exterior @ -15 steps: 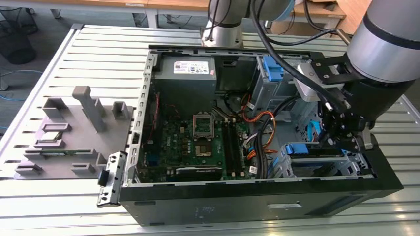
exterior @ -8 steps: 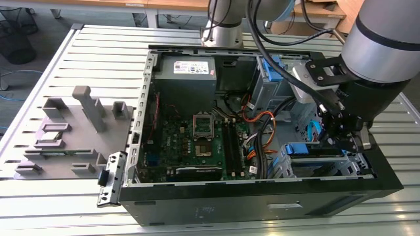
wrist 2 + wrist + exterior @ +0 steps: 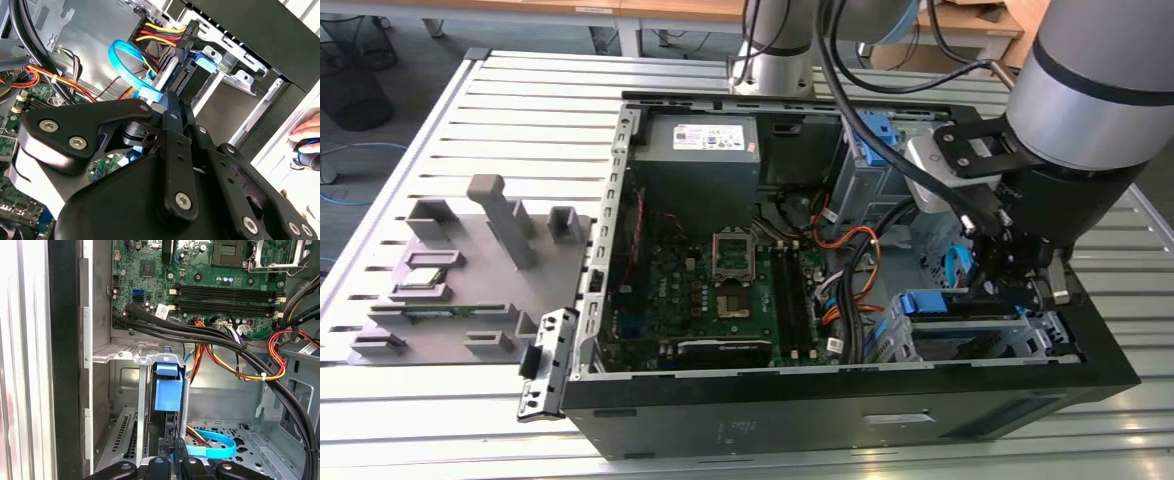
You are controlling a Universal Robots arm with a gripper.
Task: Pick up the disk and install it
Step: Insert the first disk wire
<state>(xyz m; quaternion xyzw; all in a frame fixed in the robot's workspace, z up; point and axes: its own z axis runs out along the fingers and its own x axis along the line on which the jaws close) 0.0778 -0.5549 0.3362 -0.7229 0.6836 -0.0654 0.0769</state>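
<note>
Inside the open computer case (image 3: 854, 405), the disk (image 3: 167, 386) stands on edge in the metal drive cage (image 3: 125, 357). The gripper (image 3: 173, 457) has narrow jaws, clamped on the disk's edge.

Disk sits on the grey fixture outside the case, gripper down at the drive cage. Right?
No. The first wrist view shows the disk in the drive cage inside the case, not on the grey fixture. The gripper is down at the drive cage, as stated.
</note>
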